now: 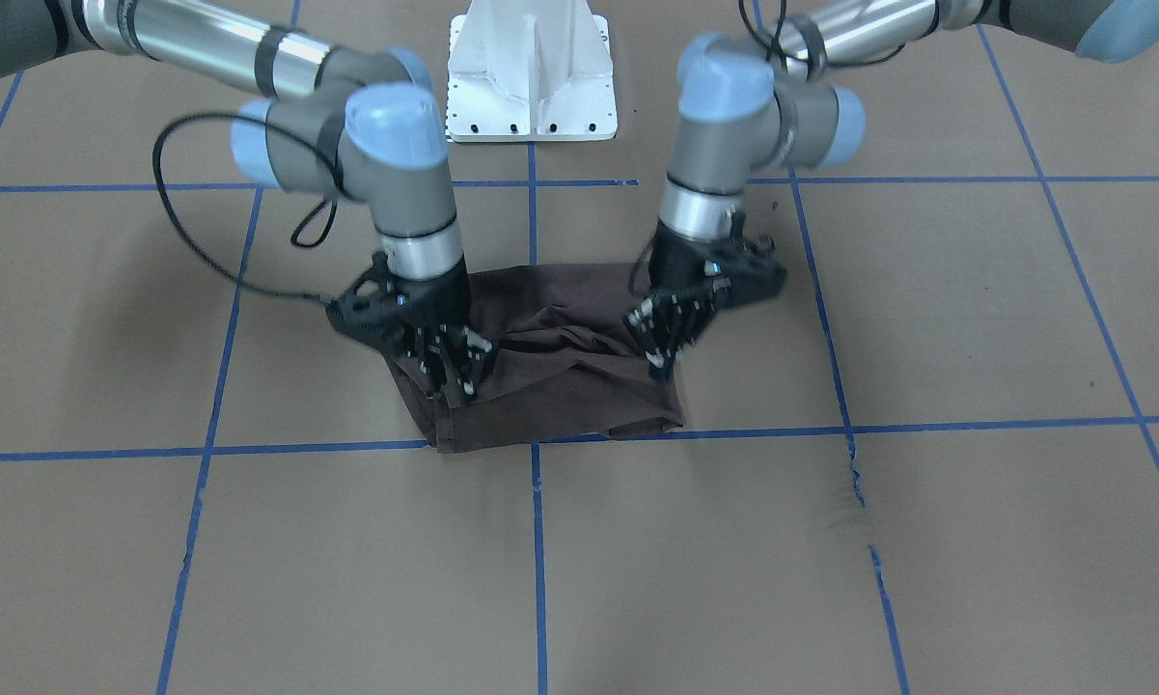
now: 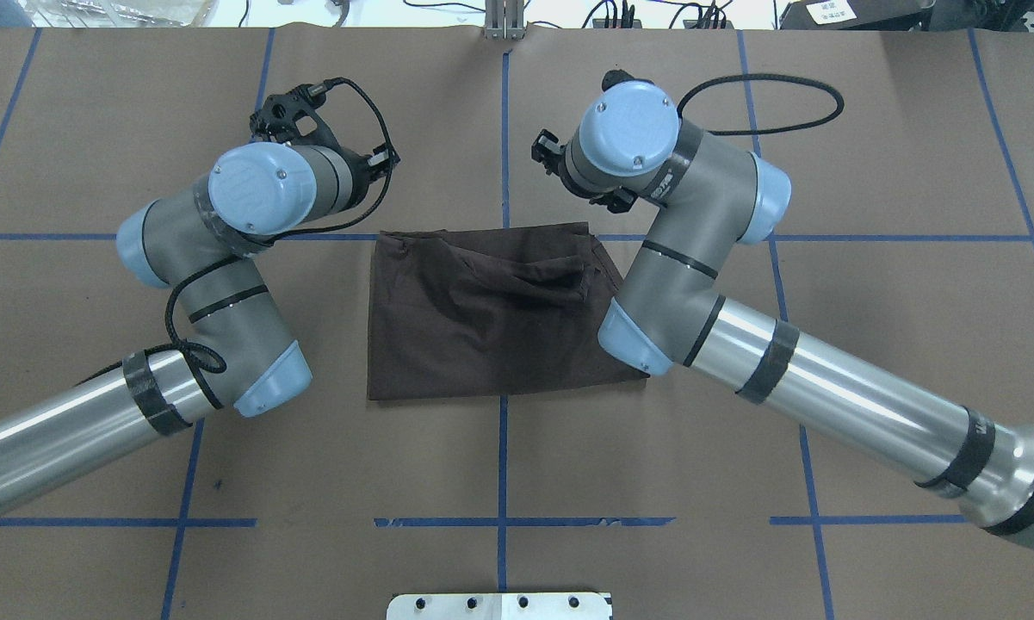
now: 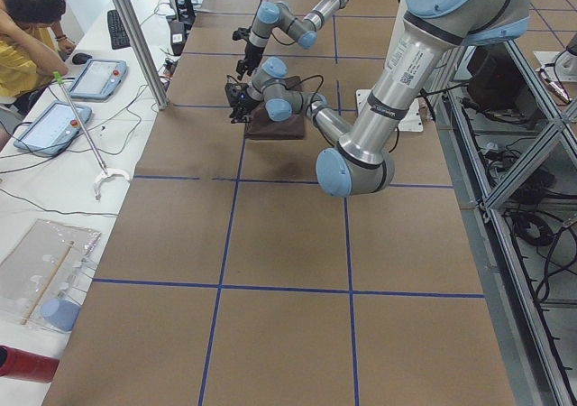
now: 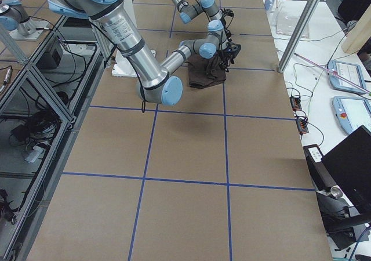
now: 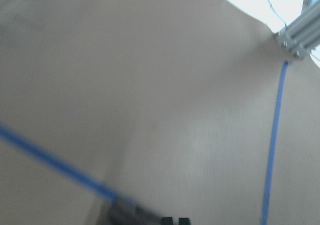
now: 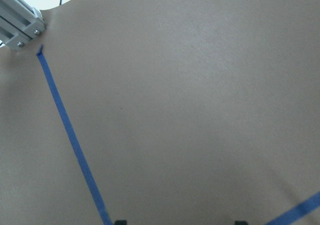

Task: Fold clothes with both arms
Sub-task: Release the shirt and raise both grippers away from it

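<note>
Shirt point(image 1: 550, 386) at centre of table point(image 1: 830, 579), half folded. Brackets it for a likely two-sided lift: right gripper point(image 1: 449, 365) at nine o'clock in the front view, fingers spread; left gripper point(image 1: 658, 338) at three, nearly closed.

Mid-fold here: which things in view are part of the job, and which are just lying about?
Job:
T-shirt
left claw
right claw

Lying about:
white pedestal base
handheld tablets on the side bench
pole with white hook
</note>
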